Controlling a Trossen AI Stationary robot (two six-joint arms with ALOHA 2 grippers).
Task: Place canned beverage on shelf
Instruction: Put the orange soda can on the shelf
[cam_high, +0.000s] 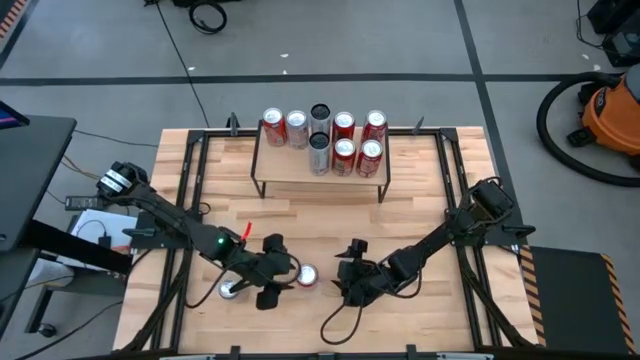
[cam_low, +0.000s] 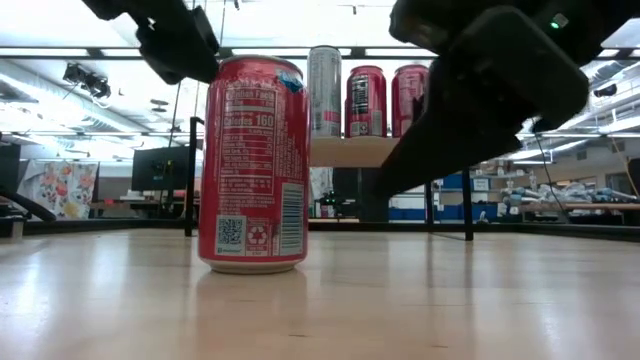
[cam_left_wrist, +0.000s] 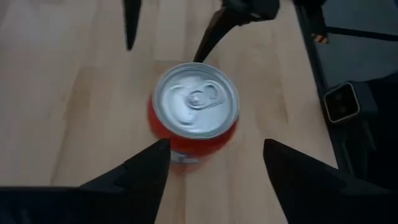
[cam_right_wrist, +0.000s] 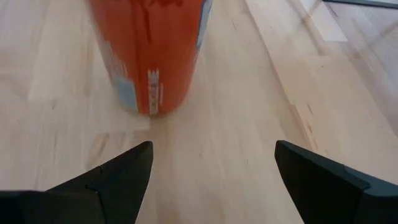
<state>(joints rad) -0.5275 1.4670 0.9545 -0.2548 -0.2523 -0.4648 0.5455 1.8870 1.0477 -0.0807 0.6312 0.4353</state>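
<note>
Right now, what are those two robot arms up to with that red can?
A red can stands upright on the table, near its front edge, between the two arms. The left gripper hangs just above it with its fingers parted, not gripping it. The right gripper sits low beside it, open and empty. At the back, the shelf already carries several cans; this one is not on the shelf yet.

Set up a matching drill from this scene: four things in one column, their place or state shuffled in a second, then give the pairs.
Column one:
1. red can
2. shelf
3. left gripper
4. right gripper

Column two:
A. open, to the right of the red can
B. carries eight cans
C. upright on the tabletop between the grippers
D. open, above the red can

Pairs: 1-C, 2-B, 3-D, 4-A
</note>
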